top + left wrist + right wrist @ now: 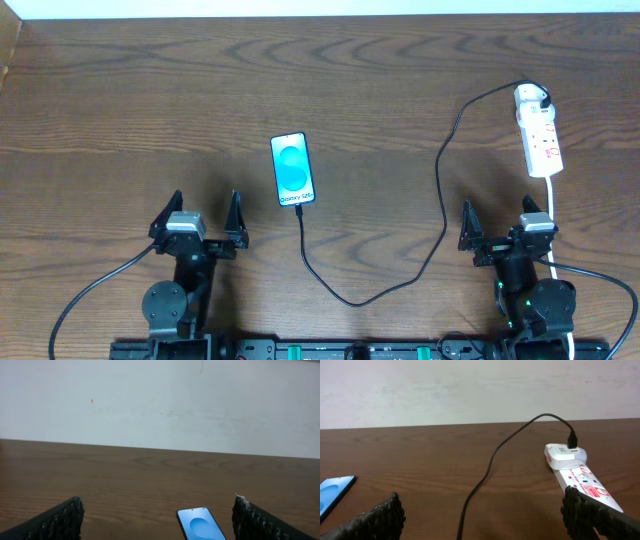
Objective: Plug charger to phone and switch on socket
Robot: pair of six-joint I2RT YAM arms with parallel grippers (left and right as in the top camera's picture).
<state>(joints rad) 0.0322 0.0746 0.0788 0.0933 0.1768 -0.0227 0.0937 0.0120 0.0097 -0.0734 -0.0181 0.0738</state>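
Note:
The phone [292, 169] lies flat at mid-table with its blue screen lit; it also shows in the left wrist view, phone [200, 525], and as a corner on the right wrist view's left edge, phone [332, 492]. The charger [440, 210] is a thin black cable. It runs from the phone's near edge, loops toward me, then climbs to a white plug [530, 97] seated in the socket [543, 140] at the far right. I cannot tell whether its tip is seated in the phone. My left gripper [203, 218] is open, near and left of the phone. My right gripper [498, 225] is open, just short of the socket [582, 481].
The socket's white lead [553, 215] runs toward me past the right arm. The table's far edge [160, 450] meets a pale wall. Thick black robot cables [90, 295] trail from both grippers' wrists toward the near edge.

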